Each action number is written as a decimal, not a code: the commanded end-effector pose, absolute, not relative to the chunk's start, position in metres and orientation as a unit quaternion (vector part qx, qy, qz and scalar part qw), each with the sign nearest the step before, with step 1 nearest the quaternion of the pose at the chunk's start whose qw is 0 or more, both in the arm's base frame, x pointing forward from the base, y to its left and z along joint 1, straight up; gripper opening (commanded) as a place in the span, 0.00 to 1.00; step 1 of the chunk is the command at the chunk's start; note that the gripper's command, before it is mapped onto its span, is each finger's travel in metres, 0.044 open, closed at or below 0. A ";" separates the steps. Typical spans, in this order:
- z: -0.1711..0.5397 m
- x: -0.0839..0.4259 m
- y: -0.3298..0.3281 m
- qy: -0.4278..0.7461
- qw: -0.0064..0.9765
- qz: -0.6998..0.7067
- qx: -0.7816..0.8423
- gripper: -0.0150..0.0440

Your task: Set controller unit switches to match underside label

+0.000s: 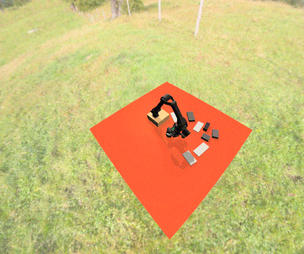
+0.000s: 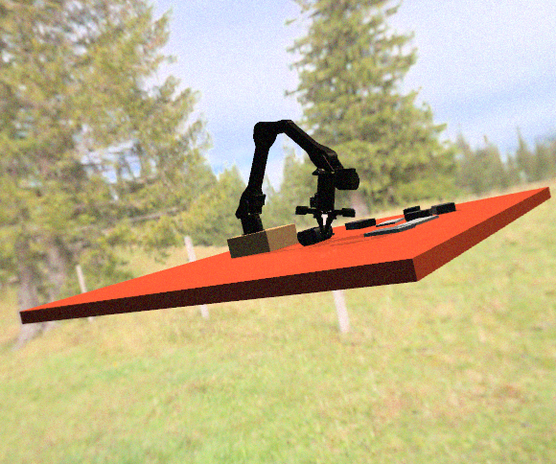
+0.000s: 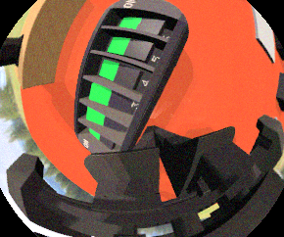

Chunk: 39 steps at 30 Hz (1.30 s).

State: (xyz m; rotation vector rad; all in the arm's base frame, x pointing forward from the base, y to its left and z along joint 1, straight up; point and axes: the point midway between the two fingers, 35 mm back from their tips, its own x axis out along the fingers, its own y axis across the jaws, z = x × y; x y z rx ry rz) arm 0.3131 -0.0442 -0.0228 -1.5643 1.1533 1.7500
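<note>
The dark grey controller unit stands beside the wooden block. In the wrist view its row of rocker switches shows green ends on the left and dark ends on the right, with thin ribs between them. Some numbers and an ON mark are readable. Which ends are pressed down is unclear, and the underside label is hidden. Whether the unit sits fully flat I cannot tell. My gripper is shut with nothing between the fingers, pointing down close to the unit's near end. Contact cannot be made out.
The wooden block under the arm's base is near the unit. Pale flat panels, a grey panel and several dark modules lie on the other side, on the orange-red bench top.
</note>
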 end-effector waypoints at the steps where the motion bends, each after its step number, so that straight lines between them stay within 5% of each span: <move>1: -0.016 0.324 -0.040 0.426 0.260 0.647 -0.577 0.25; 13: 0.029 0.377 -0.014 0.427 0.256 0.653 -0.571 0.25; 30: 0.058 0.264 0.044 0.527 0.450 0.463 -0.553 1.00; 39: 0.056 0.259 0.045 0.530 0.459 0.455 -0.550 1.00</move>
